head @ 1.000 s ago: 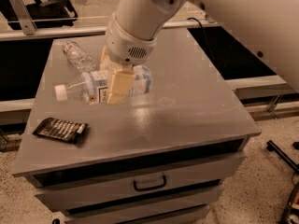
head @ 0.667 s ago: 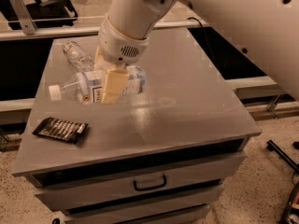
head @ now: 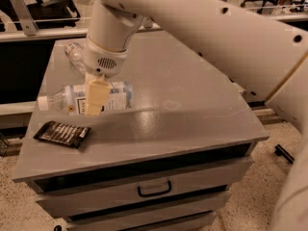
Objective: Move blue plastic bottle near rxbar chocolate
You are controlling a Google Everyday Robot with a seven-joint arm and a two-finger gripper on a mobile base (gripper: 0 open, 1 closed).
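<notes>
The blue plastic bottle (head: 113,97) lies sideways, its white cap (head: 44,102) pointing left, just above the grey cabinet top. My gripper (head: 95,99) comes down from above and is opening around the bottle's middle; one cream finger (head: 96,95) crosses the front of its label. The rxbar chocolate (head: 62,134), a flat black wrapper with white lettering, lies on the front left of the top, just below and left of the bottle.
A smaller clear crinkled bottle (head: 74,54) lies behind the gripper at the back left. The cabinet top (head: 192,105) ends in edges on all sides, with a drawer (head: 155,188) below the front. My arm fills the upper right.
The gripper has carried the blue bottle left and toward the front, closer to the black bar. The bar and the small bottle have not moved.
</notes>
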